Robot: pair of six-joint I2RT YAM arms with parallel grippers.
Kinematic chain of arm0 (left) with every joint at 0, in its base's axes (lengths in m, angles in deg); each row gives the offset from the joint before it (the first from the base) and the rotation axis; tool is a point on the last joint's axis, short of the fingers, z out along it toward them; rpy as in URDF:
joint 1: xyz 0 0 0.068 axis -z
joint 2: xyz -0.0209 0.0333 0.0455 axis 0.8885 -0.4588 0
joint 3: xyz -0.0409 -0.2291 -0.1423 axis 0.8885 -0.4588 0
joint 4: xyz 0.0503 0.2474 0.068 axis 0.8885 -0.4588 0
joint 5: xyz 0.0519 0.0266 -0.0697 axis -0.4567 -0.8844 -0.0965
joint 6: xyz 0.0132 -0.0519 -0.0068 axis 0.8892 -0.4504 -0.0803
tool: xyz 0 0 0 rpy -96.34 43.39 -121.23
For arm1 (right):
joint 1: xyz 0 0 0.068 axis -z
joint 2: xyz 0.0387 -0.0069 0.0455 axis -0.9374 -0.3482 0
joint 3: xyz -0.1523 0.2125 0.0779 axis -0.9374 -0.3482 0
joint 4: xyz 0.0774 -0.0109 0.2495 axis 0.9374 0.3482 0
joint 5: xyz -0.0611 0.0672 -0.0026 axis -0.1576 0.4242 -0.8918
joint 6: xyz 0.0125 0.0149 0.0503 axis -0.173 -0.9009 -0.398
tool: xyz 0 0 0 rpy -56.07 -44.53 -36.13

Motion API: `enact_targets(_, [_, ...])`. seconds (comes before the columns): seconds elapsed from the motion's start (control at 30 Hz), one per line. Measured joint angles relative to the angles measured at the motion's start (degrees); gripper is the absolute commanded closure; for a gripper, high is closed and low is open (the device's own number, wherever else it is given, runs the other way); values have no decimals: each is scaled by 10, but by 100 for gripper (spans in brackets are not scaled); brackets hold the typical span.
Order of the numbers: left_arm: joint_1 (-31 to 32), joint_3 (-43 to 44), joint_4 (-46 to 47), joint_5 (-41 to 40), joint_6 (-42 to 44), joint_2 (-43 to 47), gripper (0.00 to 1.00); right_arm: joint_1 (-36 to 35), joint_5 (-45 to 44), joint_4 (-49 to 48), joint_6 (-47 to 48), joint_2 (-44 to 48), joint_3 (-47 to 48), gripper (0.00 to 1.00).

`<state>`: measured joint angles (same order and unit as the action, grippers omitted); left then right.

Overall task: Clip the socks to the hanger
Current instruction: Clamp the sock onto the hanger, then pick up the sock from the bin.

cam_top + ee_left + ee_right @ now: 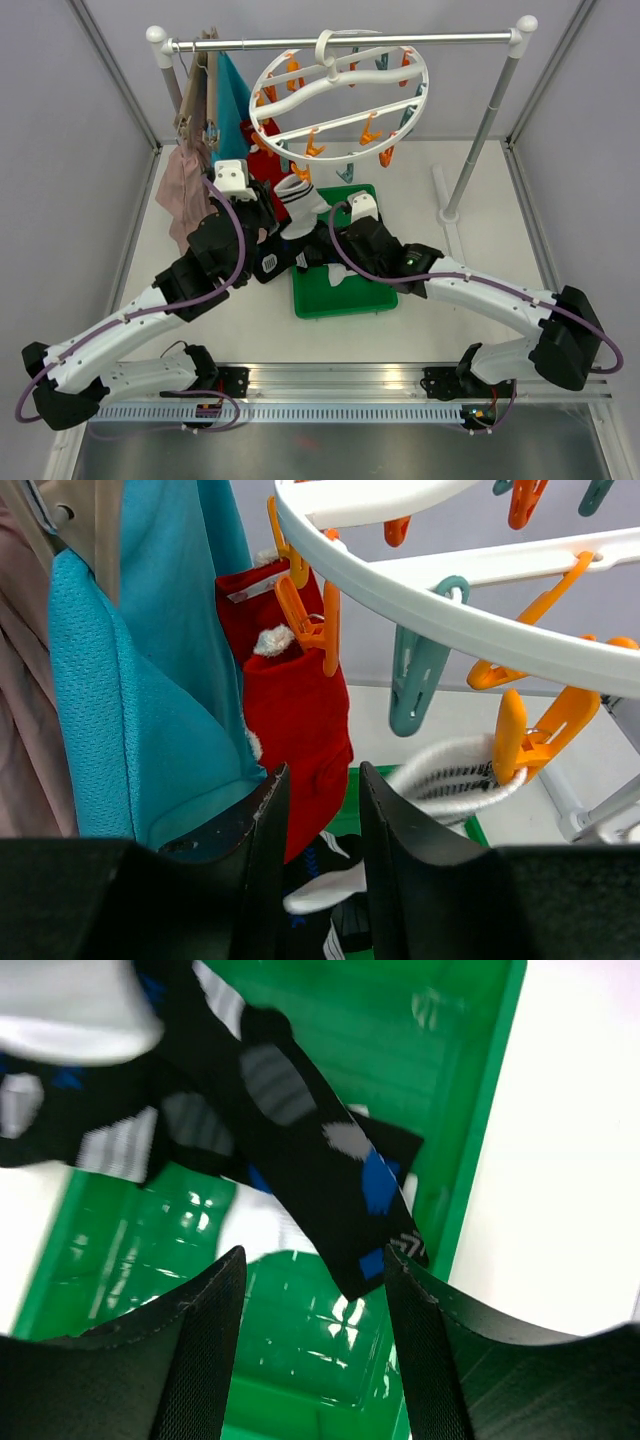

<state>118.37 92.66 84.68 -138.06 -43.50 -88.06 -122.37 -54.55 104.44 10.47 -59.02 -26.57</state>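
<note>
The white ring hanger [340,100] hangs from the rail with orange and teal clips. A red sock [300,710] is held at its top by an orange clip [310,620]. Another orange clip [530,735] pinches the cuff of a white sock with black stripes [297,200]; its white foot [300,1150] dangles by the green tray's left edge. My left gripper [322,820] stands open just below the red sock, with nothing between its fingers. My right gripper [315,1270] is open above the tray, a black sock's tip close to its right finger [440,1360].
A teal cloth [130,700] and a pink garment [185,195] hang on slim hangers at the rail's left end, right beside my left gripper [268,205]. The rack's right post [480,140] stands to the right of the tray [340,295]. More black and white sock fabric [315,880] lies below the left fingers.
</note>
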Motion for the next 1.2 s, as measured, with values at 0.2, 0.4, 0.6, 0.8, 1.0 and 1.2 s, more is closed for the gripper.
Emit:
enact_targets(0.2, [0, 0, 0, 5, 3, 5, 57, 10, -26, 13, -58, -40, -31, 37])
enact_targets(0.4, [0, 0, 0, 23, 4, 13, 56, 17, -35, 10, -130, -44, -72, 36])
enact_targets(0.6, [0, -7, 1, 43, 4, 30, 55, 16, -32, -19, -193, -49, -114, 37])
enact_targets(0.8, [0, -17, 1, 54, 3, 48, 55, 17, -33, -52, -228, -67, -126, 37])
enact_targets(1.0, [0, -27, 1, 63, 3, 61, 55, 21, -38, -80, -256, -83, -132, 38])
enact_targets(1.2, [0, -32, 1, 64, 2, 69, 55, 24, -49, -89, -277, -82, -146, 38])
